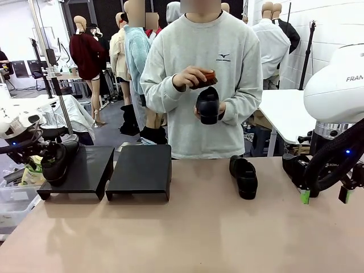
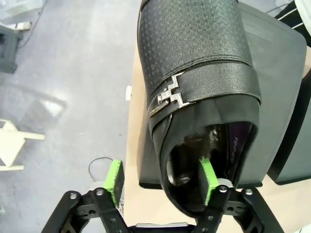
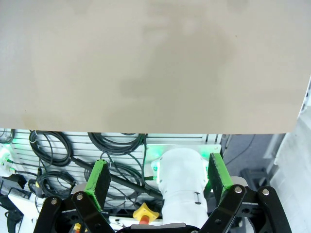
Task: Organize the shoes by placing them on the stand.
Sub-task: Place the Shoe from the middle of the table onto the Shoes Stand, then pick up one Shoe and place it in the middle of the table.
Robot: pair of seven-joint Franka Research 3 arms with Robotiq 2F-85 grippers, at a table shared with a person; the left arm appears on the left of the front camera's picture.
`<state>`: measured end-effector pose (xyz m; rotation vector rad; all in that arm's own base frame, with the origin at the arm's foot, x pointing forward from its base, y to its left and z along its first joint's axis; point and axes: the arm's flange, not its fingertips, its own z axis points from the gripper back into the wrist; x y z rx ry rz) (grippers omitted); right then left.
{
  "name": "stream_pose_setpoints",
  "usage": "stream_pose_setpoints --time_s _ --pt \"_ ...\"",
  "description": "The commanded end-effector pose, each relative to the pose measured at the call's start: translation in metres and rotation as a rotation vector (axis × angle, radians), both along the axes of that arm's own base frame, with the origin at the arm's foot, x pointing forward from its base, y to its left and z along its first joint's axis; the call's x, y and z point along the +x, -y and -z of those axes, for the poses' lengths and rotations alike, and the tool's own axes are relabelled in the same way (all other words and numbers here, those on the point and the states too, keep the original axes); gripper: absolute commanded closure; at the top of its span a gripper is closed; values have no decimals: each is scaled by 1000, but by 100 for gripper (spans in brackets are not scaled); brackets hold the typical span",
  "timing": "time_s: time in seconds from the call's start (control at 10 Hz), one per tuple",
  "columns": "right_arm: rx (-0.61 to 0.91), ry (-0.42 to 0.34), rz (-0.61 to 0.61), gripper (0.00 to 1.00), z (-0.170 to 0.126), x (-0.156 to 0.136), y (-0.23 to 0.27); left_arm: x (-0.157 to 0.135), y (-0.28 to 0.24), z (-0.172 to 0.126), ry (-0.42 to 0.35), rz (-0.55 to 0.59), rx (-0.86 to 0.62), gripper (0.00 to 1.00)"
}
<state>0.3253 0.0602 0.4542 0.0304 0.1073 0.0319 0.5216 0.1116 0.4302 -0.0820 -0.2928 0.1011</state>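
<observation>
One black shoe (image 1: 58, 161) rests on the left edge of the left stand (image 1: 85, 170). My left gripper (image 1: 50, 159) is at its heel. In the left wrist view the shoe (image 2: 194, 92) has a metal buckle, and the gripper (image 2: 161, 178) is open: one green pad sits inside the shoe's opening, the other stands clear outside the heel. The right stand (image 1: 140, 169) is bare. Another shoe (image 1: 244, 177) lies on the table (image 1: 199, 233). The person holds a black shoe and a brown brush at chest height. My right gripper (image 1: 325, 196) hangs open at the table's right edge, holding nothing.
A clear plastic bin (image 1: 11, 199) sits beyond the table's left edge. A white table (image 1: 290, 111) stands behind at the right. The right wrist view shows the right gripper (image 3: 158, 177) over the table edge (image 3: 146, 131), with cables (image 3: 116, 145) and the arm's base below.
</observation>
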Motion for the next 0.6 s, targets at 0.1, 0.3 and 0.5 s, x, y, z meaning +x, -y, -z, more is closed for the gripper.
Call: stream_pose_setpoints --time_s 0.1,0.3,0.5 --pt "8 -3 -4 0 -1 4 -1 6 -4 -12 -272 -13 111 0" --pt "8 -3 -4 0 -1 4 -1 -1 -1 -5 -17 7 20 0" --pt "8 -3 -4 0 -1 4 -1 -1 -1 -5 -17 7 20 0"
